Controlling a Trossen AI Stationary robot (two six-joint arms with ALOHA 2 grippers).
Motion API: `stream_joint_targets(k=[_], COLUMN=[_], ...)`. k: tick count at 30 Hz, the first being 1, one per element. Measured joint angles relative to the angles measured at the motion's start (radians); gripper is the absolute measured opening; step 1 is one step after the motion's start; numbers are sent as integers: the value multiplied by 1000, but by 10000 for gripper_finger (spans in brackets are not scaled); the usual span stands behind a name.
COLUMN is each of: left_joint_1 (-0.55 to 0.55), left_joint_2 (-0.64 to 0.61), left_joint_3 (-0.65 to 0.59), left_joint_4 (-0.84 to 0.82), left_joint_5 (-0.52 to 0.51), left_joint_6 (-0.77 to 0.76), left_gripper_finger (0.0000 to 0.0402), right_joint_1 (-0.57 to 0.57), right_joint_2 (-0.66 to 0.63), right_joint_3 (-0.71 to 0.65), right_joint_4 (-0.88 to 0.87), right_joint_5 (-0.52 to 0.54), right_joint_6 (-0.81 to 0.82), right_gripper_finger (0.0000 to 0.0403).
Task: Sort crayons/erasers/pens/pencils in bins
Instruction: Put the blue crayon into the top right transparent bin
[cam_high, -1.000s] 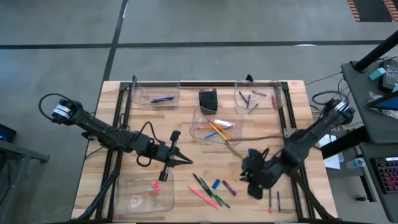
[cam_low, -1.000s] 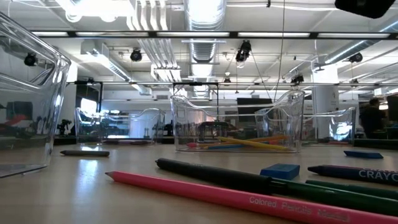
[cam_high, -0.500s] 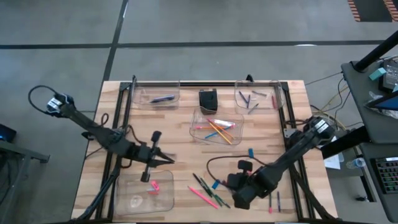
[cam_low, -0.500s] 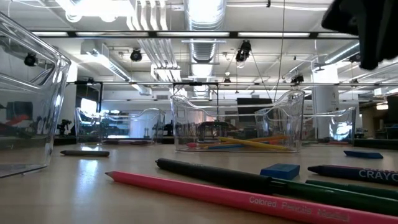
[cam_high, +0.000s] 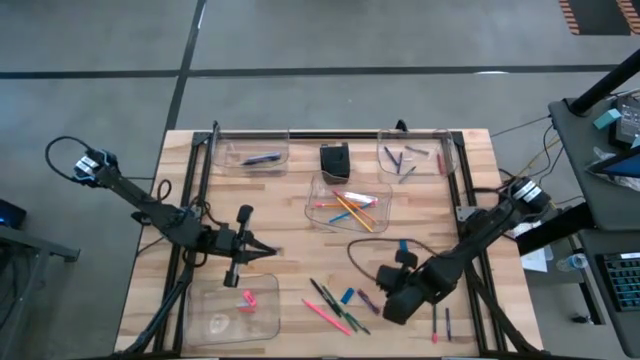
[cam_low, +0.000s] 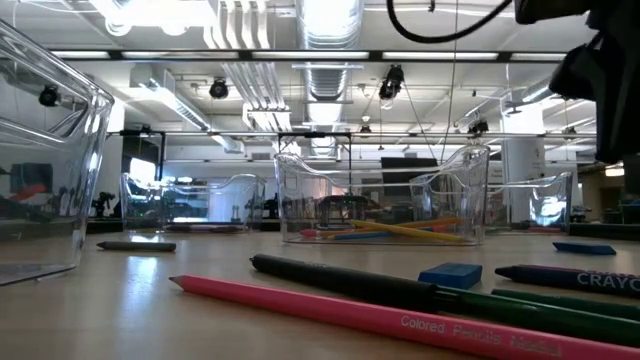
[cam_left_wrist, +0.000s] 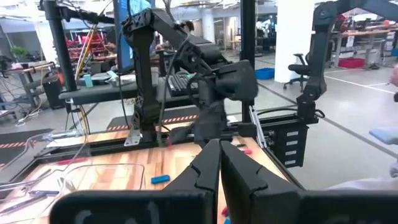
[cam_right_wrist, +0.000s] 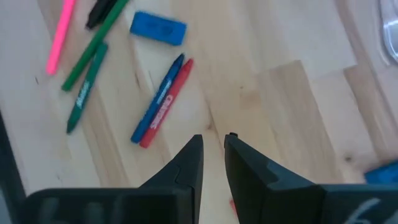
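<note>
Hovering my right gripper, fingers nearly together, empty, over blue crayon touching red crayon nr table's front edge: risk grabbing both.

In the low view a pink pencil and a crayon are cut off by the right edge. In the right wrist view a second blue eraser is clipped at the edge (only a corner is seen). The contents of the near-left bin include a pink eraser.
</note>
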Motion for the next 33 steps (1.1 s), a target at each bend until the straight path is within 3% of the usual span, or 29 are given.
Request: stream_joint_targets(k=[4, 12, 23, 33], left_joint_1=[0, 0, 1, 2], left_joint_2=[0, 0, 26, 35], left_joint_3=[0, -1, 3, 8], left_joint_4=[1, 12, 15, 15], left_joint_5=[0, 0, -9, -17], left_joint_6=[0, 0, 0, 1], left_gripper_finger=[0, 0, 0, 0], right_joint_1=[10, 16, 15, 15], right_joint_2=[-73, -166, -204, -117], right_joint_3=[-115, -243, -221, -191], right_joint_4=[97, 84, 111, 382], right_joint_5=[5, 6, 41, 32], right_joint_6=[47, 120, 81, -34], right_gripper_finger=[56, 56, 56, 56])
